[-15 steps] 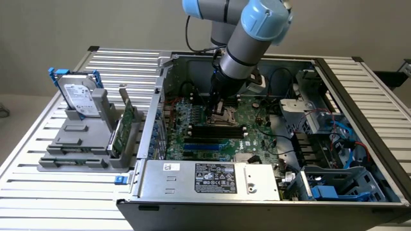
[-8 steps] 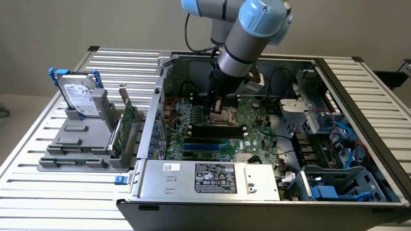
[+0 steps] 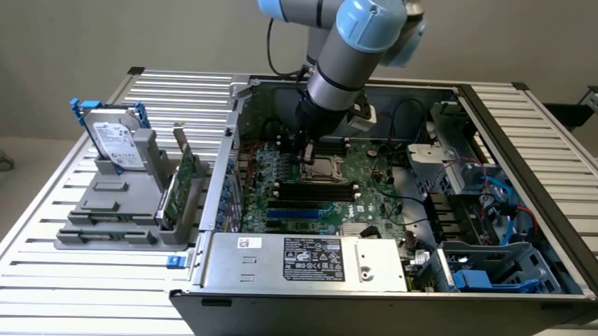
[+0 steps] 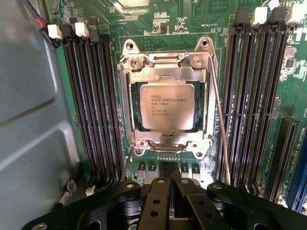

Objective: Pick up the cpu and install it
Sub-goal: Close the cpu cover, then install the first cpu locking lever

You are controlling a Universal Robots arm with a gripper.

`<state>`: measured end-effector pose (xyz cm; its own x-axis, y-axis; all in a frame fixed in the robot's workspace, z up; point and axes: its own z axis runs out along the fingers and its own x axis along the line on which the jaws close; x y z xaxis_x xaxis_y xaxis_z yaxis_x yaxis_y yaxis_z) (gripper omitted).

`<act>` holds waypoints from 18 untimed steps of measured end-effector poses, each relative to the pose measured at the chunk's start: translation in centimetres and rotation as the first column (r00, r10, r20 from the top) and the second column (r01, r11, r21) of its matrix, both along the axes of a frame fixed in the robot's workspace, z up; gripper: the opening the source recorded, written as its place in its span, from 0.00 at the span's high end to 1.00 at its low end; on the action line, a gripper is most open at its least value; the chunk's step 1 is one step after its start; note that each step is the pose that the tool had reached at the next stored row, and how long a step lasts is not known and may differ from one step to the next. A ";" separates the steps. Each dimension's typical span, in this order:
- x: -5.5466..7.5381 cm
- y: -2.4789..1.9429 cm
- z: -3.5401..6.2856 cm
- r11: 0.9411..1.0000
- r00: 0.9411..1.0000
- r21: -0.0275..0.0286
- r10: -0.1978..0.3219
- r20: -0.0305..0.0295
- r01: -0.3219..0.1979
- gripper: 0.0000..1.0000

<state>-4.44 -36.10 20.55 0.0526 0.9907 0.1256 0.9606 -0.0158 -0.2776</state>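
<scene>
The cpu (image 4: 166, 105) is a flat silvery square with printed text, lying in the motherboard socket under the metal frame (image 4: 165, 64); a thin wire lever (image 4: 220, 124) runs along one side of it. In the exterior view the cpu (image 3: 328, 168) sits mid-board inside the open computer case. My gripper (image 4: 169, 168) hovers just off the socket's edge, fingers pressed together and holding nothing. From outside, the gripper (image 3: 307, 154) hangs low over the board, right beside the socket.
Black memory slots (image 4: 93, 105) flank the socket on both sides. On the exterior view's left, a grey holder (image 3: 112, 213) carries a silver hard drive with blue bracket (image 3: 117, 143) and a green card (image 3: 182, 178). The power supply (image 3: 309, 260) lies at the case front.
</scene>
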 end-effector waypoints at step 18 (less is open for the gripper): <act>-1.7 -0.21 1.19 0.995 0.997 0.067 -0.077 -0.004 0.077 0.89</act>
